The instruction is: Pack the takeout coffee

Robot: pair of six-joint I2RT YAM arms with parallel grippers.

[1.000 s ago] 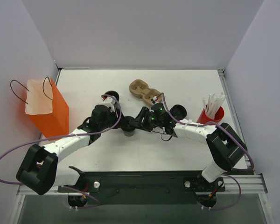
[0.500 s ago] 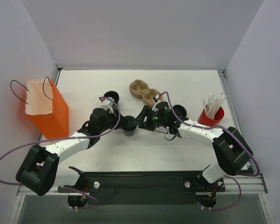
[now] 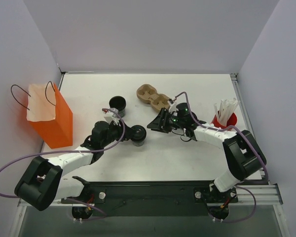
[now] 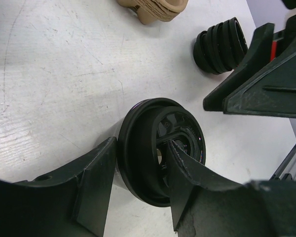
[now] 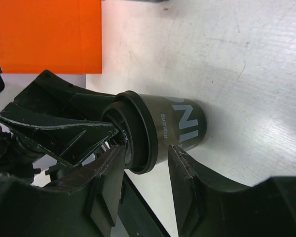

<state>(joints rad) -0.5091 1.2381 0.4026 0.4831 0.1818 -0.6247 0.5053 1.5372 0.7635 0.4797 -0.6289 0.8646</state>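
Observation:
The takeout coffee (image 3: pixel 138 134), a small black paper cup with a black lid, stands on the table left of centre. My left gripper (image 3: pixel 129 132) reaches it from the left. In the left wrist view this gripper (image 4: pixel 140 143) is shut on the lid (image 4: pixel 153 148), one finger on each side of its rim. My right gripper (image 3: pixel 152 123) hangs just right of the cup, apart from it. In the right wrist view that gripper (image 5: pixel 145 148) is open, and the cup (image 5: pixel 180 123) lies just beyond its fingertips. The orange bag (image 3: pixel 52 118) stands open at the far left.
A black cup with no lid (image 3: pixel 117 103) stands behind the left gripper. A brown cardboard cup carrier (image 3: pixel 152 97) lies at the back centre. A stack of loose black lids (image 4: pixel 221 44) sits beside the right arm. A red cup of white sticks (image 3: pixel 223 119) stands at right.
My right gripper has pulled back to the right, away from the cup's lid. The left gripper stays on the cup, and its arm has drawn in a little.

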